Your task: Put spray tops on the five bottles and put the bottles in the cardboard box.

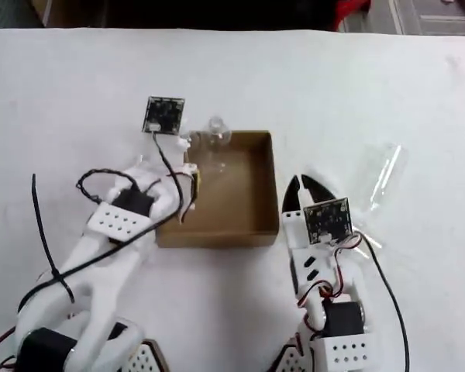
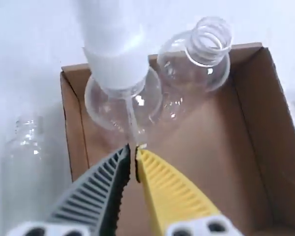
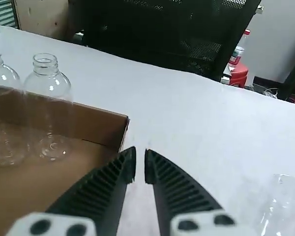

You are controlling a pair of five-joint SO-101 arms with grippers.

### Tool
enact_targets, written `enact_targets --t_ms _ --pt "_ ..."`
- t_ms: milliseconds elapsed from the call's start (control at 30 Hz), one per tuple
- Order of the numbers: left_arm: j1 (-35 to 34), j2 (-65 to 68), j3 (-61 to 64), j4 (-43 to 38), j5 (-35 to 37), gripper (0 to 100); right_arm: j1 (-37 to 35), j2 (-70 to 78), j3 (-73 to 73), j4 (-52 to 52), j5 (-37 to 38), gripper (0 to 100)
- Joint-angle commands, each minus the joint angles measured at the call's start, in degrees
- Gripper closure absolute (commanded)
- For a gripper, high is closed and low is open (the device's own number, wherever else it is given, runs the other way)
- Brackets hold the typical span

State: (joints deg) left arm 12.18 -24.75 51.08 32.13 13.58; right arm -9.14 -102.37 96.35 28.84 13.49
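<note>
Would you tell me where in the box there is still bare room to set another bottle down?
The box floor is bare along its near wall and right wall. The far left corner is crowded: the capped bottle, the open bottle and the left gripper are there. The right gripper is just outside the right wall.

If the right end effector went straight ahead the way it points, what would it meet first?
Nothing close: the right end effector points over bare table, just past the corner of the cardboard box. Depth is unclear, but the way looks free.
</note>
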Motion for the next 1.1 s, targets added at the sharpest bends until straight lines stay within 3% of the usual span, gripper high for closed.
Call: enact_targets --t_ms 0,267,500,800,1067 --pt "0.7 0.0 0.9 0.9 0.1 98 0.2 -0.4 0.5 -1.3 0.8 98.1" --pt "2.6 0.0 7.3 -7.5 -2.7 98 0.2 -0.4 0.5 -1.3 0.8 98.1" --pt "6.6 0.0 8.0 -7.6 1.3 98 0.2 -0.4 0.5 -1.3 0.8 98.1" --pt "6.5 4.7 9.0 -16.2 1.4 98 0.2 -0.4 0.5 -1.3 0.8 98.1" --pt "6.4 12.7 1.1 -10.2 1.4 98 0.2 -0.4 0.5 -1.2 0.8 98.1"
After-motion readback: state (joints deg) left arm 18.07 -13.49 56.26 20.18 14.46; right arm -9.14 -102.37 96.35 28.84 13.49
